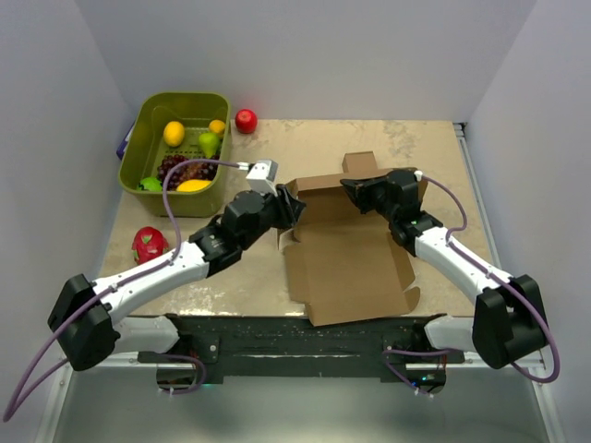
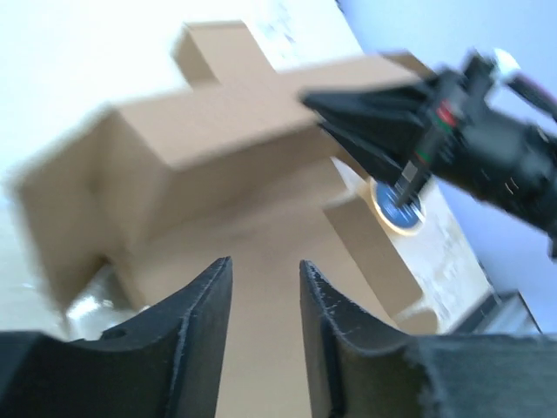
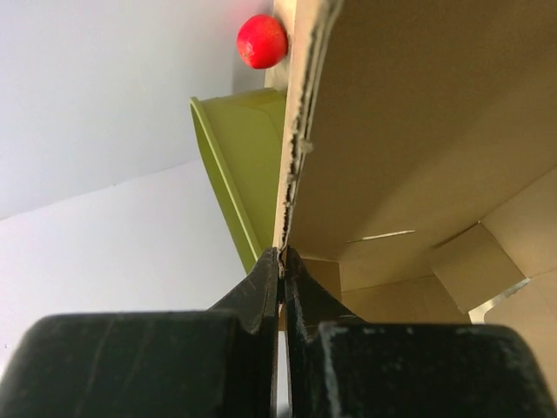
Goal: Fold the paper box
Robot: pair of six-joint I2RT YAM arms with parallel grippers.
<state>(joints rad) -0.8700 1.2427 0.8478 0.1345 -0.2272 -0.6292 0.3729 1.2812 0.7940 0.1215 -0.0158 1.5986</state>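
Observation:
The paper box [image 1: 346,254] is a brown corrugated sheet lying mid-table, its far panel raised upright. My right gripper [image 1: 354,188] is shut on the top edge of that raised far panel; in the right wrist view [image 3: 281,254] the cardboard edge [image 3: 300,131] runs up from between the closed fingers. My left gripper [image 1: 294,210] is open and empty at the box's left rear corner. In the left wrist view [image 2: 265,270] its fingers hover over the box floor [image 2: 261,252], with the raised panel [image 2: 235,131] ahead and the right gripper [image 2: 392,113] at its top edge.
A green basket [image 1: 138,138] of toy fruit stands at the back left. A red apple [image 1: 246,121] lies beside it and a pink dragon fruit [image 1: 149,245] at the left. A roll of tape [image 2: 396,205] lies beyond the box.

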